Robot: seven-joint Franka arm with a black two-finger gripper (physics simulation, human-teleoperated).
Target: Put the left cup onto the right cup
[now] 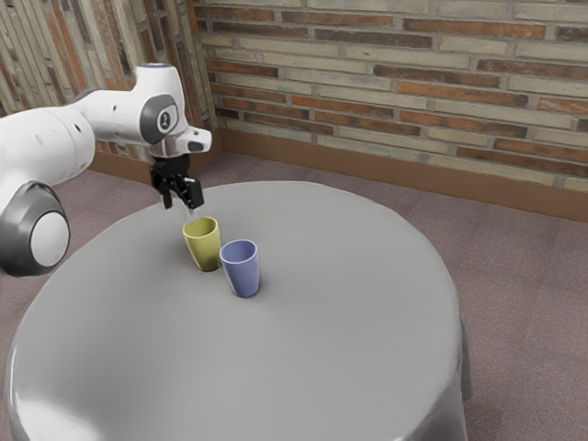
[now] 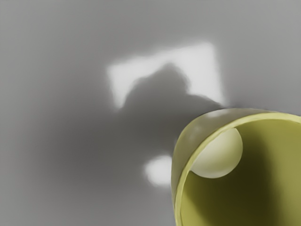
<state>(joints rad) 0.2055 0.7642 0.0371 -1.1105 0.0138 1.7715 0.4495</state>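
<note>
Your hand hangs released over the yellow-green cup, upper left of centre; the blue cup stands just beside it.

The white robot arm reaches in from the exterior view's left, and its black two-finger gripper hangs just above the far rim of an upright olive-yellow plastic cup, fingers apart and holding nothing. An upright lavender-blue plastic cup stands just beside the olive-yellow one, towards the exterior view's right. Both rest on a round table draped in grey cloth, before a brick wall.
</note>
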